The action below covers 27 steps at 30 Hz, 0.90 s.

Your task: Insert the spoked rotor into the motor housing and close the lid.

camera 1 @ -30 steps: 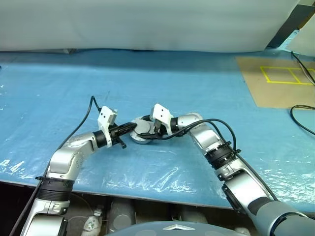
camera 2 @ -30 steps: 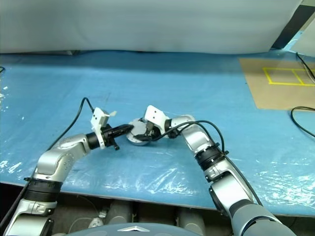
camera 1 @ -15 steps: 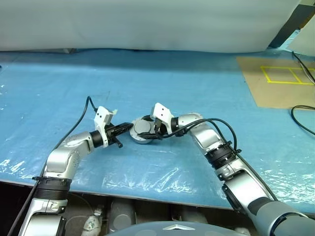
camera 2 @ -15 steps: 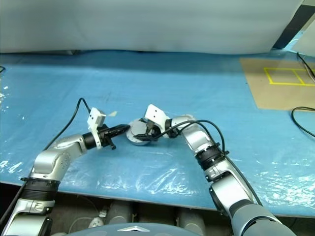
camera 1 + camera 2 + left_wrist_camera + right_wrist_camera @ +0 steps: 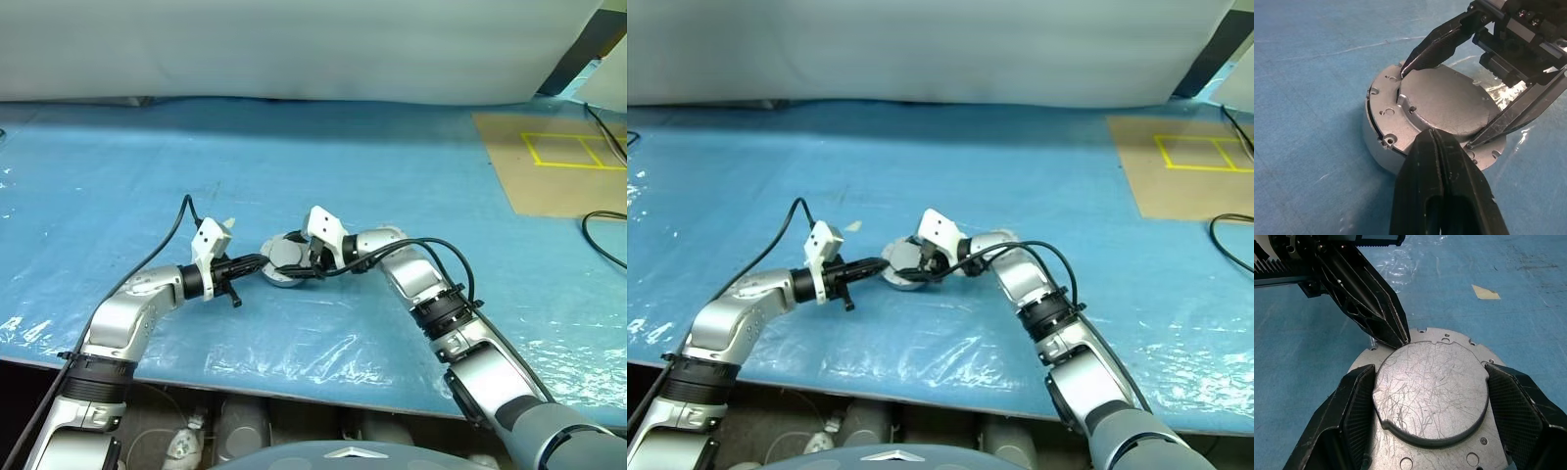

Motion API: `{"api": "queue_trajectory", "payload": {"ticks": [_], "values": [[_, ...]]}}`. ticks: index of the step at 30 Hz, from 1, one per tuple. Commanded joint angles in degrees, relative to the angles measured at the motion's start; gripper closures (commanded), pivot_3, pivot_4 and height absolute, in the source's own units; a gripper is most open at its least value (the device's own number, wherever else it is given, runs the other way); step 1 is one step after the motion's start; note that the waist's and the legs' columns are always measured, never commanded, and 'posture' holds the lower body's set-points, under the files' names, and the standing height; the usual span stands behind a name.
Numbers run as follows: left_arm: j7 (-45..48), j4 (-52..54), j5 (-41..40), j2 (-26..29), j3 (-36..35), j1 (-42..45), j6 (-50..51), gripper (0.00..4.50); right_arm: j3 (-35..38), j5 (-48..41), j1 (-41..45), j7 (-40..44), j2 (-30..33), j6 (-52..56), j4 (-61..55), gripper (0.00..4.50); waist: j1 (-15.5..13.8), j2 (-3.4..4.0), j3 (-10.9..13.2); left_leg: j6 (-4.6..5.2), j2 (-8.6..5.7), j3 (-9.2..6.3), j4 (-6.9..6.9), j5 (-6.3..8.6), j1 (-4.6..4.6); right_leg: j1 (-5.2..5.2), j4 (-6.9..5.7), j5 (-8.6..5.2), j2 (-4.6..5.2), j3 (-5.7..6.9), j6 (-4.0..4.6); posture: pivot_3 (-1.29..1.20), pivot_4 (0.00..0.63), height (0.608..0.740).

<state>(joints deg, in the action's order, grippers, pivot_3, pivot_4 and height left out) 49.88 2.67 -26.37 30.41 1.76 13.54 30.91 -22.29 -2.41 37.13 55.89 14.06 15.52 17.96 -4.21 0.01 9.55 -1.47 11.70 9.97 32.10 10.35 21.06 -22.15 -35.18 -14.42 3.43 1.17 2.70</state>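
The motor housing (image 5: 1376, 142), a short silver can, stands on the blue table. The lid (image 5: 1430, 396) lies on top of it with its plain grey, scratched face up. My right gripper (image 5: 1430, 377) reaches in from the right, and its two fingers (image 5: 1359, 406) press against opposite sides of the lid. My left gripper (image 5: 1436, 134) comes from the left, shut, with its black tips resting at the lid's edge (image 5: 259, 262). The spoked rotor is hidden.
Blue plastic sheeting covers the table (image 5: 147, 176). A brown board with yellow taped squares (image 5: 549, 162) lies at the back right, and a black cable (image 5: 602, 230) runs beside it. A small tape scrap (image 5: 1486, 292) lies close behind the housing. The table's front edge (image 5: 294, 387) is near.
My left wrist has turned a little and its arm has settled slightly lower, with the tips still at the lid's edge. The right gripper, housing and lid have stayed put.
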Motion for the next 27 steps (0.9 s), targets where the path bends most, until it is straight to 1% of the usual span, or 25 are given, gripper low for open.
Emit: {"api": "queue_trajectory", "payload": {"ticks": [1, 2, 3, 4, 11, 15, 20, 24, 27], "values": [[-0.73, -1.44, 1.65, -0.42, 1.23, -0.01, 0.34, 4.5, 1.4, 0.33, -1.9, -1.18, 1.29, 0.57, 0.39, 0.62, 0.0, 0.0, 0.0, -0.01, 0.0, 0.01, 0.0, -0.01, 0.01, 0.0, 0.01, 0.0, 0.0, 0.0, 0.0, 0.0, 0.15, 0.74], [-0.63, -1.44, 1.69, -0.51, 1.31, 0.11, 0.3, 4.5, 1.31, 0.03, -1.69, -0.25, 1.72, 1.44, -0.43, 0.38, -0.03, 0.0, 0.0, -0.01, 0.0, 0.01, 0.0, -0.01, 0.02, -0.01, 0.01, 0.0, 0.0, 0.0, 0.0, 0.0, 0.15, 0.74], [-0.53, -1.39, 1.72, -0.59, 1.38, 0.16, 0.24, 4.5, 1.17, 0.03, -1.41, 0.39, 2.11, 2.18, -1.01, 0.05, -0.05, 0.01, 0.0, -0.01, 0.0, 0.01, 0.0, 0.0, 0.03, -0.01, 0.02, 0.0, 0.0, 0.0, 0.0, 0.0, 0.15, 0.74], [-0.5, -1.21, 1.67, -0.71, 1.41, 0.19, 0.32, 4.5, 1.81, -0.52, -1.04, 0.52, 2.25, 3.1, -1.51, 0.02, -0.05, 0.0, 0.0, 0.0, -0.01, 0.01, 0.0, 0.0, 0.04, -0.01, 0.03, 0.0, 0.0, 0.0, 0.0, 0.0, 0.15, 0.74], [0.35, -1.59, 1.78, -0.87, 1.36, 0.79, 0.37, 4.5, 6.22, -4.4, -0.11, -0.79, 2.06, 6.55, -4.67, 0.02, 0.11, 0.01, 0.01, -0.13, 0.02, 0.01, -0.15, -0.08, 0.14, -0.15, 0.12, 0.0, -0.03, 0.0, 0.0, 0.0, 0.15, 0.74], [0.41, -1.58, 1.88, -0.97, 1.66, 1.12, 0.47, 4.5, 11.93, -11.33, 0.36, -0.04, 2.43, 13.84, -8.55, 0.02, 0.18, 0.01, 0.02, -0.14, 0.02, 0.02, -0.2, -0.09, 0.31, -0.31, 0.16, 0.01, -0.07, 0.0, 0.0, 0.0, 0.15, 0.74], [0.65, -1.78, 1.92, -0.84, 1.52, 1.02, 0.37, 4.5, 16.79, -18.17, -0.18, 0.67, 4.09, 21.99, -14.23, 0.02, 0.15, 0.01, 0.01, -0.15, 0.02, 0.02, -0.23, -0.1, 0.4, -0.36, 0.2, 0.02, -0.08, 0.03, -0.01, 0.0, 0.15, 0.74], [0.81, -1.62, 1.88, -0.86, 1.6, 1.08, 0.46, 4.5, 18.37, -21.24, -1.22, 0.98, 6.8, 29.15, -13.01, 0.02, 0.1, 0.01, 0.01, -0.16, 0.01, 0.03, -0.24, -0.1, 0.39, -0.35, 0.2, 0.02, -0.07, 0.05, -0.01, 0.0, 0.15, 0.74], [0.78, -1.78, 1.93, -0.93, 1.57, 1.27, 0.33, 4.5, 20.24, -22.86, -1.83, 0.69, 9.06, 35.4, -6.11, 0.02, 0.08, 0.01, 0.01, -0.16, 0.01, 0.03, -0.23, -0.11, 0.37, -0.29, 0.27, 0.02, -0.07, 0.05, -0.01, 0.0, 0.15, 0.74]]}}
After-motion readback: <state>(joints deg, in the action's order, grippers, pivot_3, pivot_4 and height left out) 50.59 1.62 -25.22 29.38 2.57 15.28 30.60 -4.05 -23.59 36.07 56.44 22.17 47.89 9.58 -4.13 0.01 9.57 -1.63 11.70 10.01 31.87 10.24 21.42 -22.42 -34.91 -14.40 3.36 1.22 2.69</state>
